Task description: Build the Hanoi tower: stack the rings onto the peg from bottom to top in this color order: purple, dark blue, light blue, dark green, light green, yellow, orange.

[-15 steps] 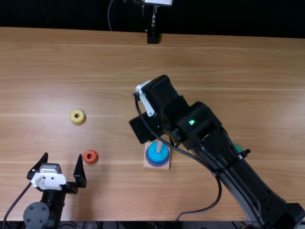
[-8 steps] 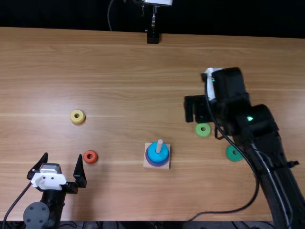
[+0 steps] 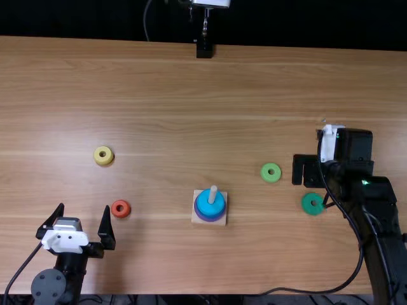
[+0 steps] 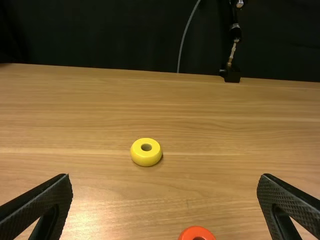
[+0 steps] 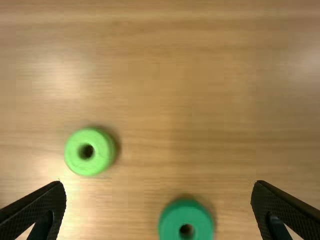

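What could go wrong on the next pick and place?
Wrong green: light green ring lies near dark green ring, which should go first. Nudge: the right arm's open fingers could clip dark green if lowered off-centre. Seating: only a short stub of peg rises above light blue ring; sloppy alignment might miss it.

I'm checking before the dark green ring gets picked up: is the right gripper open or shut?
Open: the right gripper has its fingers spread wide, with nothing clamped between them.

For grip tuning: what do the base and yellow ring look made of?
Base: probably unfinished wood, going by its pale tan, matte surface. Yellow ring: painted wood or plastic, smooth, slight sheen; even colour, no grain showing, so can't say which.
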